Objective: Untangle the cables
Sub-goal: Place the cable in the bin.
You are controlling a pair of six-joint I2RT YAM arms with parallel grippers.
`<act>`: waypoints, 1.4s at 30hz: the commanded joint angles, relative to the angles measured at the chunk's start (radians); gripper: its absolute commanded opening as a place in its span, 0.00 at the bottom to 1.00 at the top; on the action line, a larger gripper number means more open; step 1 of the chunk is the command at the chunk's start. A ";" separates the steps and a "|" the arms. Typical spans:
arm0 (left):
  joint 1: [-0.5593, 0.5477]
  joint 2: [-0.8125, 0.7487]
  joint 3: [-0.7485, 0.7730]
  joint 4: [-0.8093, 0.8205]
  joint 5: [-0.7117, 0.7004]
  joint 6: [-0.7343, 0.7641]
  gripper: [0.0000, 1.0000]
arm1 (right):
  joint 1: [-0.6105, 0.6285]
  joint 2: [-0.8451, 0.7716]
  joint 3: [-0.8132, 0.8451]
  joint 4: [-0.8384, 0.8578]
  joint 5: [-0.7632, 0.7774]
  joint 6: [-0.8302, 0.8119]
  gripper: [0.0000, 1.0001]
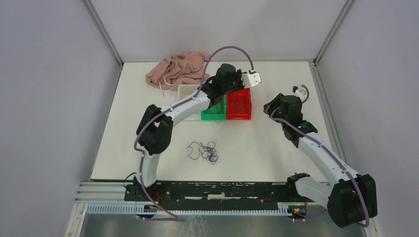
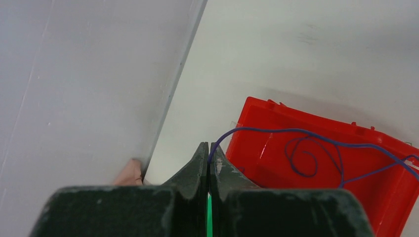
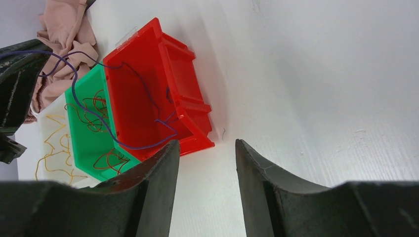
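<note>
left hand (image 2: 209,150) is pinched shut on a purple cable (image 2: 296,130) that loops down into the red bin (image 2: 395,192) just beside it. right hand (image 3: 206,148) is half open, holding nothing, over the desk (image 3: 321,98). more purple cables (image 1: 205,151) lie tangled well apart, nearer the arm bases.

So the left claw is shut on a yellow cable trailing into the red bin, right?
No: the cable held by the left claw is purple, not yellow, as the left wrist view shows. It does trail into the red bin.
</note>
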 commanded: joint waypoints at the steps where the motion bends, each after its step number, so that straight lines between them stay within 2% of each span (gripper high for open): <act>1: -0.003 -0.008 0.025 0.006 0.009 0.000 0.03 | -0.008 0.013 0.041 0.017 -0.033 0.026 0.51; 9: -0.003 0.038 0.012 -0.031 0.024 -0.008 0.03 | -0.011 0.012 0.042 0.000 -0.048 0.055 0.46; 18: 0.013 0.169 0.179 -0.253 0.050 0.006 0.05 | -0.014 -0.029 0.021 -0.003 -0.011 0.065 0.42; 21: 0.031 0.186 0.231 -0.323 0.108 -0.018 0.14 | -0.014 -0.016 0.028 -0.009 -0.017 0.066 0.42; 26: 0.079 0.184 0.316 -0.480 0.221 -0.045 0.35 | -0.014 0.017 0.030 0.026 -0.068 0.069 0.42; 29: 0.110 0.203 0.416 -0.619 0.316 -0.047 0.60 | -0.013 0.040 0.034 0.056 -0.112 0.073 0.42; 32: 0.131 0.204 0.489 -0.770 0.429 0.005 0.79 | -0.014 0.066 0.047 0.084 -0.155 0.070 0.43; 38: 0.135 0.206 0.557 -1.025 0.488 0.182 0.89 | -0.012 0.148 0.125 0.107 -0.235 0.081 0.43; 42: 0.169 0.190 0.598 -1.082 0.521 0.142 0.96 | -0.009 0.207 0.178 0.123 -0.286 0.072 0.43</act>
